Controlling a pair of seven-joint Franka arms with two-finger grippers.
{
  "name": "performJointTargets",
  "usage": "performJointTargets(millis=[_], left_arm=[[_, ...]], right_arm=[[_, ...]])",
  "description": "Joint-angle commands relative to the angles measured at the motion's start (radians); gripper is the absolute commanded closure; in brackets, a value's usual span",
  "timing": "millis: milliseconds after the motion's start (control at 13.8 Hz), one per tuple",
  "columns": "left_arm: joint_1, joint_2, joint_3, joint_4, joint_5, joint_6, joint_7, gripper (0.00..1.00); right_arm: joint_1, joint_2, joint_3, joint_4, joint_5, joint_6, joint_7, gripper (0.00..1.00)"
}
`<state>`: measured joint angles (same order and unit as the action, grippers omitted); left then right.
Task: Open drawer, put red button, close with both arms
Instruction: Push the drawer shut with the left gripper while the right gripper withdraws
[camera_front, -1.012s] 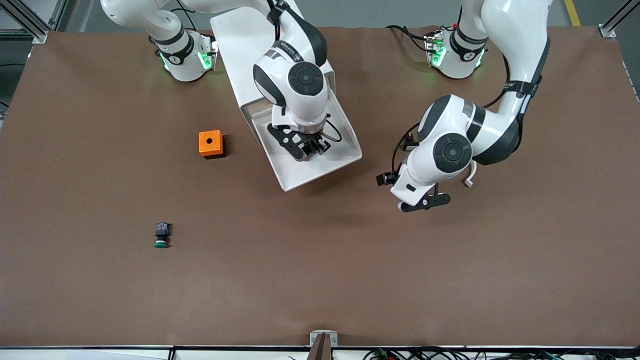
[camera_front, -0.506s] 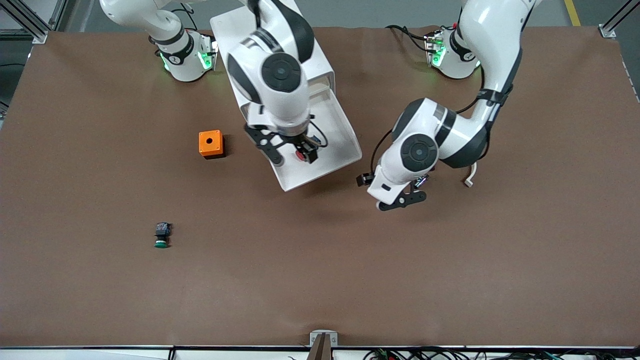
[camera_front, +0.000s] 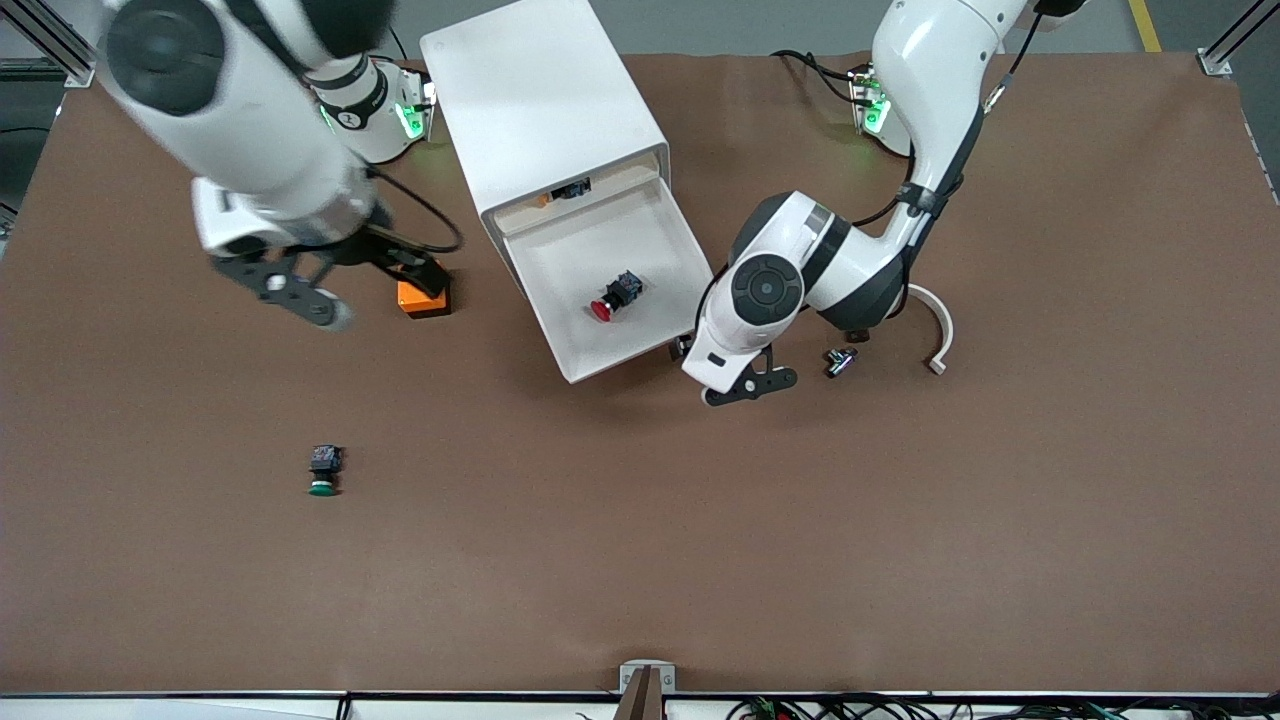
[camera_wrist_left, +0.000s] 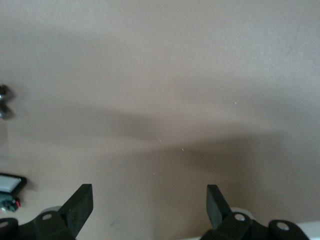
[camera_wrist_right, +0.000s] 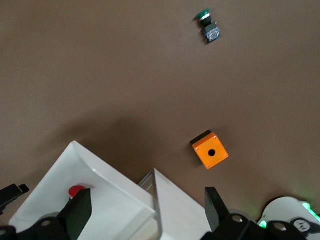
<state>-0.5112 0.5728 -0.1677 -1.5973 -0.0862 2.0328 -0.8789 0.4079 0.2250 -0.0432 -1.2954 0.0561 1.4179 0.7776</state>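
Toward the right arm's end of the table we see the right gripper raised in the air over the brown table, just beside the orange box, whose one corner the arm's cable and finger partly cover in the front view. Its jaws stand wide apart and hold nothing; the right wrist view shows both fingertips spread, with the orange box and the drawer below them. Nearer to the front camera than the orange box lies the green button, alone on the bare cloth.

Moving along, we come to the white cabinet, set at an angle on the table. Its drawer is pulled out toward the front camera, and the red button lies on its side in the drawer tray, about mid-floor. A level of the cabinet above the drawer shows small orange and black parts.

Next, the left gripper hangs low over the table just beside the drawer's front corner at the left arm's end, empty, its fingertips wide apart over bare cloth in the left wrist view. Near it on the table lie a small metal part and a curved white piece.
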Motion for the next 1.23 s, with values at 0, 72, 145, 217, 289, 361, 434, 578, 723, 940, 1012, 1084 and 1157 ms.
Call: performJointTargets(millis=[0, 72, 145, 217, 289, 361, 434, 578, 723, 940, 1012, 1084, 1157], left_arm=[[-0.046, -0.013, 0.0, 0.013, 0.017, -0.067, -0.067, 0.0], [-0.052, -0.016, -0.001, 0.011, 0.019, -0.097, -0.069, 0.0], [-0.07, -0.017, 0.0, 0.01, 0.019, -0.124, -0.071, 0.0], [-0.079, -0.019, 0.0, 0.011, 0.019, -0.156, -0.071, 0.0], [-0.081, -0.021, -0.003, 0.013, 0.019, -0.181, -0.072, 0.0], [-0.084, -0.025, -0.019, 0.011, 0.017, -0.195, -0.074, 0.0], [-0.086, -0.025, -0.035, 0.01, 0.016, -0.212, -0.074, 0.0], [-0.096, -0.022, -0.05, 0.005, 0.016, -0.23, -0.087, 0.0], [-0.124, -0.011, -0.053, 0.003, 0.01, -0.23, -0.11, 0.0], [-0.164, -0.011, -0.055, 0.0, -0.015, -0.23, -0.117, 0.0], [-0.187, -0.011, -0.055, 0.0, -0.035, -0.23, -0.12, 0.0], [-0.203, -0.011, -0.055, 0.002, -0.049, -0.23, -0.135, 0.0], [-0.213, -0.011, -0.055, 0.002, -0.056, -0.23, -0.156, 0.0]], right_arm=[[-0.116, -0.076, 0.017, -0.077, 0.002, -0.001, -0.237, 0.0], [-0.159, -0.096, 0.017, -0.102, 0.002, 0.003, -0.32, 0.0], [-0.202, -0.11, 0.017, -0.123, 0.002, 0.009, -0.395, 0.0], [-0.24, -0.122, 0.017, -0.143, -0.002, 0.019, -0.473, 0.0], [-0.276, -0.133, 0.017, -0.162, -0.004, 0.033, -0.536, 0.0], [-0.312, -0.138, 0.017, -0.176, -0.005, 0.048, -0.605, 0.0], [-0.34, -0.139, 0.017, -0.177, -0.007, 0.053, -0.656, 0.0], [-0.348, -0.145, 0.017, -0.179, -0.056, 0.055, -0.675, 0.0], [-0.363, -0.157, 0.017, -0.18, -0.076, 0.059, -0.696, 0.0], [-0.373, -0.231, 0.017, -0.282, -0.09, 0.132, -0.727, 0.0], [-0.371, -0.28, 0.017, -0.364, -0.105, 0.2, -0.729, 0.0], [-0.371, -0.326, 0.019, -0.442, -0.107, 0.261, -0.732, 0.0], [-0.374, -0.329, 0.017, -0.446, -0.107, 0.266, -0.742, 0.0]])
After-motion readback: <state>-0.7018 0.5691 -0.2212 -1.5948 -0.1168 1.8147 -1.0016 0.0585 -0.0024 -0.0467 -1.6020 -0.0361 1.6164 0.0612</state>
